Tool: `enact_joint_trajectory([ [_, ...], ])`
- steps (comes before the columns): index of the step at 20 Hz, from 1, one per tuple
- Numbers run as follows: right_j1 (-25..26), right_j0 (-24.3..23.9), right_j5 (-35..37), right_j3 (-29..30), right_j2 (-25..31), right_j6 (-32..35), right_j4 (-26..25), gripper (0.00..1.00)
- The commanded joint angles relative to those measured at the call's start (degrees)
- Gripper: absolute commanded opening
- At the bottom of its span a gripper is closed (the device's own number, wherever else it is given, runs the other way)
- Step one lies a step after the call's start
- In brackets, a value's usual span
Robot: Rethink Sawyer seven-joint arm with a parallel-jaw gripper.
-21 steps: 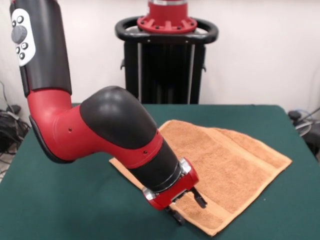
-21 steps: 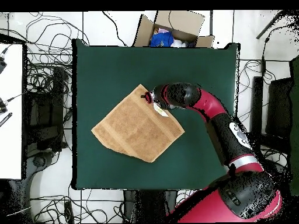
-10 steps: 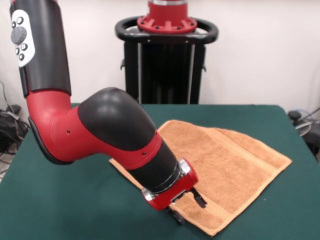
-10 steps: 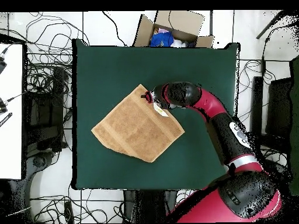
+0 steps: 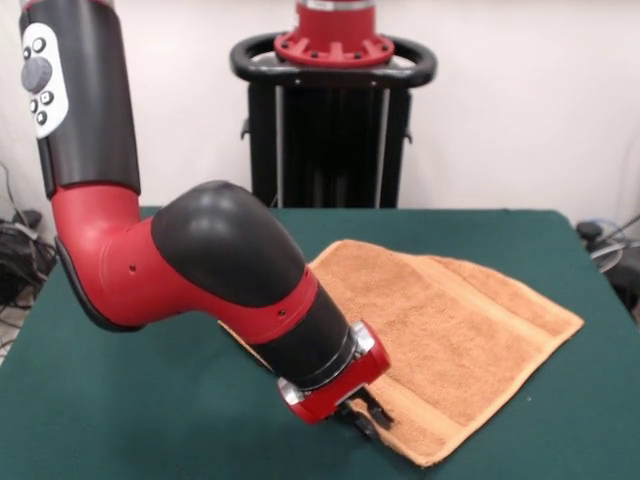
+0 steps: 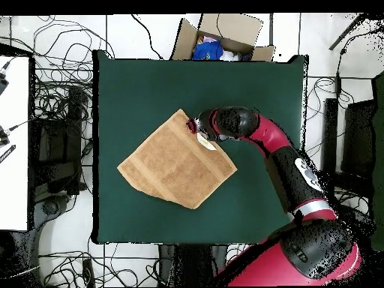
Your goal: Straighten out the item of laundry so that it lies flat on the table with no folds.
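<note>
The orange-tan towel [image 5: 450,340] lies on the dark green table [image 5: 120,420], turned at an angle to the table's edges so that its corners point toward the sides. In the front view it covers the right half of the tabletop, with one corner far back near the middle, one out to the right, and one at the near edge of the picture. It is not fully flat: along its far right side a second layer shows, a strip of cloth offset from the layer beneath, and a woven band runs along the near left edge.

The red and black arm [image 5: 200,270] reaches down from the upper left and slants toward the towel's near left edge. The gripper [image 5: 366,417] sits low over that edge, its dark fingers [image 5: 378,414] pointing down at the cloth close to the near corner. They stand close together, but whether they pinch the towel or merely touch it cannot be told.

In the overhead view the towel [image 6: 174,163] lies a little left of the table's [image 6: 135,82] middle, a tilted quadrilateral, and the gripper [image 6: 193,125] is over its upper corner, beside a small white tag [image 6: 207,143] on the towel's upper right edge. A cardboard box [image 6: 225,34] stands on the floor beyond the table's top edge
</note>
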Motion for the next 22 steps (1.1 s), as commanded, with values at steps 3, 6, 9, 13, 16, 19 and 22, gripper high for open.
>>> enact_joint_trajectory([
  [3, 5.39, 0.93, 6.62, -3.78, -6.12, -4.95, -2.24, 0.0],
  [6, 5.33, 1.11, 6.8, -3.92, -6.23, -4.84, -2.29, 0.0],
  [9, 5.5, 0.81, 4.53, -3.81, -5.71, -4.62, -2.44, 0.0],
  [13, 4.22, -0.75, -0.13, -1.83, -3.45, -5.24, -2.84, 0.0],
  [16, 1.29, -2.1, -2.67, 0.77, -1.77, -5.51, -3.43, 0.0],
  [19, -2.27, -3.46, -3.94, 3.07, -0.11, -6.45, -4.1, 0.0],
  [22, -6.45, -4.83, -5.36, 4.99, 1.3, -8.07, -5.55, 0.0],
])
